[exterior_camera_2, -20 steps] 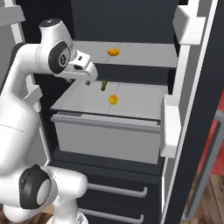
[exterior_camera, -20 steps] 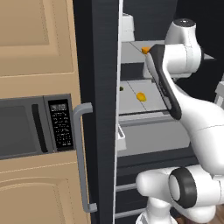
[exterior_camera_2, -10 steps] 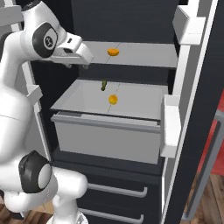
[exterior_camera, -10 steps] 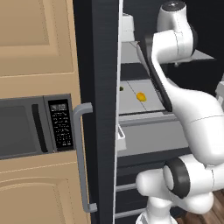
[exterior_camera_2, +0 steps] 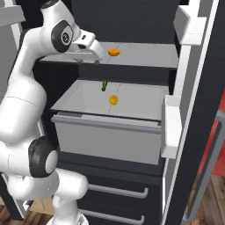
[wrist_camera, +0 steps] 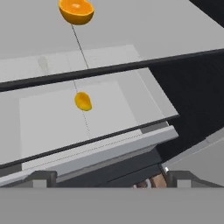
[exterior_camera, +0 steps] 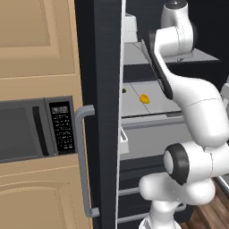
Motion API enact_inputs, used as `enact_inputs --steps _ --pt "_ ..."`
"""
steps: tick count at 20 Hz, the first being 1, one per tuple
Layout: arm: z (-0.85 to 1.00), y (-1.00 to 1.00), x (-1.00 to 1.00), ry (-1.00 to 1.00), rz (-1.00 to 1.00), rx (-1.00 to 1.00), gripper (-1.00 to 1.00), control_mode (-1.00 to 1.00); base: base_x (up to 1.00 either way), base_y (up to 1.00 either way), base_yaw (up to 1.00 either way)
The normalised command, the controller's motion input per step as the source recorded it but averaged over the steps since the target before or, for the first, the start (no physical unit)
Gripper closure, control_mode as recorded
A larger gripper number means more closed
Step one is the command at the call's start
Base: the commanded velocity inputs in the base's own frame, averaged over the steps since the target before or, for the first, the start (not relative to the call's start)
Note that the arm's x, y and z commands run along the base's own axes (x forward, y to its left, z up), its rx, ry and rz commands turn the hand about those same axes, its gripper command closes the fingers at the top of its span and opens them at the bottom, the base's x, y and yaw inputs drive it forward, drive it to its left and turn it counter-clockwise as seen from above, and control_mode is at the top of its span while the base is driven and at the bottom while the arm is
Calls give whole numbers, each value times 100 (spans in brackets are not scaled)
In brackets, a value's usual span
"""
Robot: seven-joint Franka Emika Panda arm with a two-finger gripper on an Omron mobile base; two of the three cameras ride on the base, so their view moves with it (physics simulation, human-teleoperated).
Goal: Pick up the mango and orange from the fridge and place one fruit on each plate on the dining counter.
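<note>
The fridge [exterior_camera_2: 197,110] stands open. On its upper grey shelf [exterior_camera_2: 145,55] lies the orange [exterior_camera_2: 114,52], deep orange and cut in half, at the top of the hand view [wrist_camera: 76,11]. One shelf lower rests the yellow mango [exterior_camera_2: 113,100], which shows in the left base view [exterior_camera: 144,99] and at the middle of the hand view [wrist_camera: 82,101]. My gripper [exterior_camera_2: 96,55] hovers at the upper shelf's front left, a short way left of the orange. It is open and empty, its tips far apart [wrist_camera: 111,178]. The plates and the dining counter are out of view.
A thin dark green vegetable [exterior_camera_2: 104,85] lies behind the mango. A grey drawer [exterior_camera_2: 110,132] juts out under the lower shelf. White door bins [exterior_camera_2: 173,127] line the open door on the right. A built-in microwave [exterior_camera: 31,134] and the grey bar handle [exterior_camera: 85,161] are on the left.
The arm has risen and the hand has lifted a little and moved along the upper shelf's front, nearer the orange. The fruits have not moved.
</note>
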Motion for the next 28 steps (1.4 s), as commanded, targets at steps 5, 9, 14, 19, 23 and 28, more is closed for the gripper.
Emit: enact_inputs --steps 5,9,14,19,23,28 --pt "0 -10 68 0 0 3 -100 -100 0 0 0" --pt "0 0 64 0 0 1 -100 -100 0 0 0" --pt "0 -7 61 0 0 5 -100 -100 0 0 0" --pt "0 -16 52 0 0 7 -100 -100 0 0 0" --pt "0 -6 35 0 0 2 -100 -100 0 0 0" --pt "-1 0 31 0 0 0 -100 -100 0 0 0"
